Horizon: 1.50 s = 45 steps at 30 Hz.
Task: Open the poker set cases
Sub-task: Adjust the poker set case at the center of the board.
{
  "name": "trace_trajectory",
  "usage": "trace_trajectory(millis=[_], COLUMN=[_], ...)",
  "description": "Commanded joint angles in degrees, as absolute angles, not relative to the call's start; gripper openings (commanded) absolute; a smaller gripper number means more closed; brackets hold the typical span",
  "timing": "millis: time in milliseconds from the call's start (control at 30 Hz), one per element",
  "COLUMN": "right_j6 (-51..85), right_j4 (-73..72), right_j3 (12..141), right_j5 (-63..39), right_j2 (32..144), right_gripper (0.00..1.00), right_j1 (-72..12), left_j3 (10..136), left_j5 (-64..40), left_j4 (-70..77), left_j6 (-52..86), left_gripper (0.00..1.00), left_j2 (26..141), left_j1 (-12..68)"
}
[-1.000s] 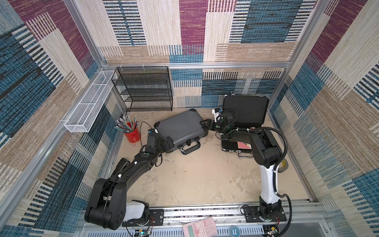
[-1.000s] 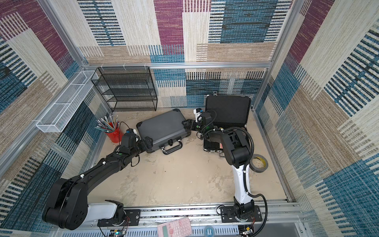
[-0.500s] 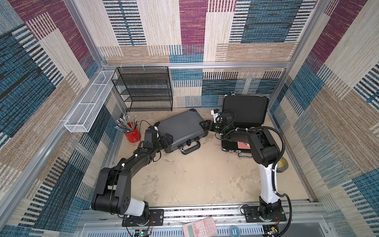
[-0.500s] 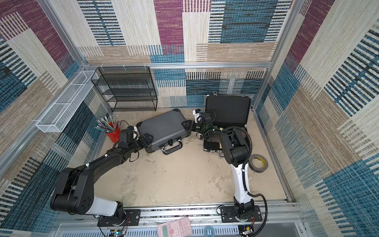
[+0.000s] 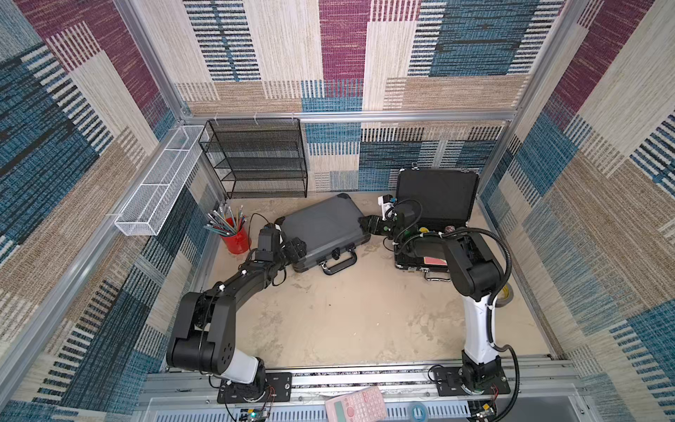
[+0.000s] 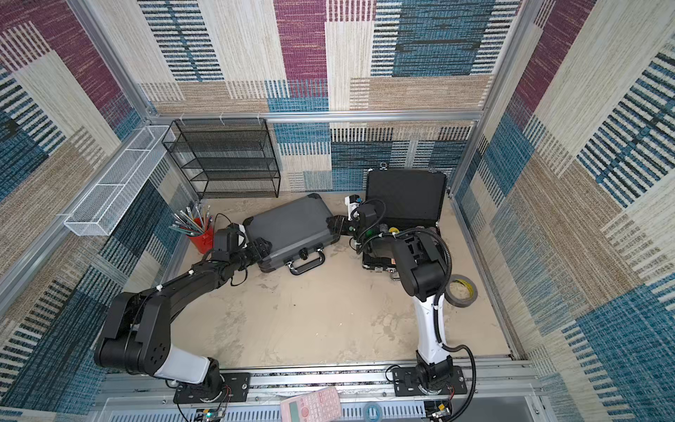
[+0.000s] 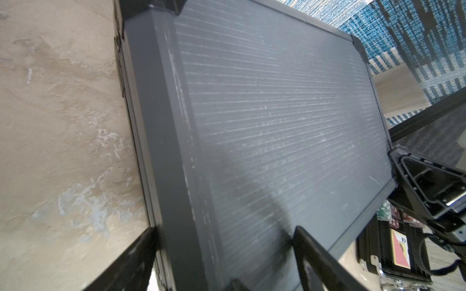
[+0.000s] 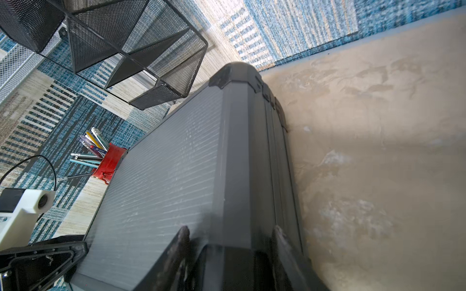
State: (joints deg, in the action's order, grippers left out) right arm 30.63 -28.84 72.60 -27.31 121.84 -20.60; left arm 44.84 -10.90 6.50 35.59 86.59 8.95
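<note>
Within the last second the right gripper (image 5: 367,223) closes down. It is now closing on the 3 o'clock corner of the flat grey ribbed briefcase with black corner caps (image 5: 321,226), one of its fingers (image 8: 179,252) on the lid and the other down the side wall. The left gripper (image 5: 292,250) narrows a little and edges in at the 8 o'clock corner. Its jaws stand apart astride that corner, and we cannot tell whether they press yet.

The grey case has not shifted. It lies flat and closed toward 12 o'clock on the table, with its black handle (image 5: 338,261) facing 6. The slim black case with silver latches (image 5: 436,197) at 2 o'clock already stands open. We judge that the grey case is not yet braced.
</note>
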Motion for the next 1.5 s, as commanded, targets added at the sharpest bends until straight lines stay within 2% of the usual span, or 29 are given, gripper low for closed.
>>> trace_trajectory(millis=[0, 300, 900, 1467], right_j6=[31.0, 31.2, 36.1, 40.3], right_j4=[-25.5, -25.4, -30.7, -34.2], right_j3=[71.4, 67.7, 51.5, 41.8], right_j5=[-41.0, -42.4, -36.4, -32.5], right_j2=[120.5, 118.9, 106.5, 101.4], right_gripper=[0.51, 0.45, 0.45, 0.45], right_j1=[-23.3, -25.1, -29.3, -33.7], left_j3=[45.2, 45.1, 44.1, 44.3], left_j5=[-24.4, -28.2, -31.9, -37.2], left_j4=[11.7, 12.6, 13.9, 16.8], left_j6=[35.0, 35.8, 35.8, 34.9], left_gripper=[0.83, 0.78, 0.76, 0.75], left_j2=[87.3, 88.5, 90.1, 92.3], left_j1=[9.5, 9.5, 10.1, 11.0])
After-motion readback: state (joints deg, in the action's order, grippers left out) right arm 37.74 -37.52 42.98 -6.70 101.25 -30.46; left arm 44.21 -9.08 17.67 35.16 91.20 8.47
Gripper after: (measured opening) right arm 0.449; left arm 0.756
